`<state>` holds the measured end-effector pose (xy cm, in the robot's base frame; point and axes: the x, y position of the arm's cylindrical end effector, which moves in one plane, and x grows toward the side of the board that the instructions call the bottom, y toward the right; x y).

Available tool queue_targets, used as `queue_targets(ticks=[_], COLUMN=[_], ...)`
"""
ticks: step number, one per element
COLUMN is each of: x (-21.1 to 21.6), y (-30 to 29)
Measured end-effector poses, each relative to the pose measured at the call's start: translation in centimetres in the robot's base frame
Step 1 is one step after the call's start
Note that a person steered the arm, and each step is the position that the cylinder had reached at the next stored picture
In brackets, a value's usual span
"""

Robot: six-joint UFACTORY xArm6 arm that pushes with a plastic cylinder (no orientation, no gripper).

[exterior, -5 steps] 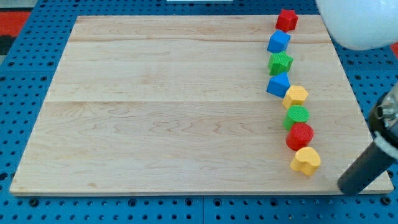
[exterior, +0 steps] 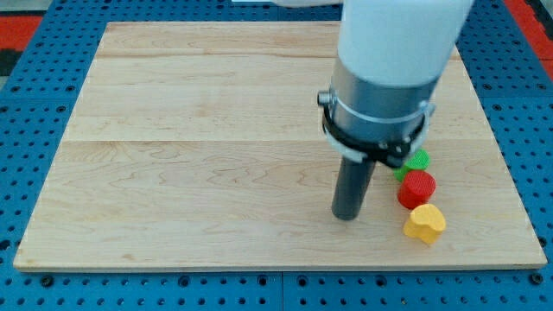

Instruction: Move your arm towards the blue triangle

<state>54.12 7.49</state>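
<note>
My tip [exterior: 346,215] resting on wooden counter [exterior: 199,155], just left of red round block [exterior: 417,188] & yellow heart block [exterior: 425,223], not touching them. Green block [exterior: 419,160] peeking out above red one, partly hidden. Arm body covering upper right of counter; blue triangle not showing, prob. behind arm. No fingers on rod, so nothing being held.

Bright even light, soft shadows; near arm [exterior: 393,60] blurred, overexposed white.
</note>
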Motion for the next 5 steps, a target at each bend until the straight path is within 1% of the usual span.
queue_targets(ticks=[2, 4, 5], x=[-6.8, -9.8, -11.1], y=[-1.5, -0.8, 0.9])
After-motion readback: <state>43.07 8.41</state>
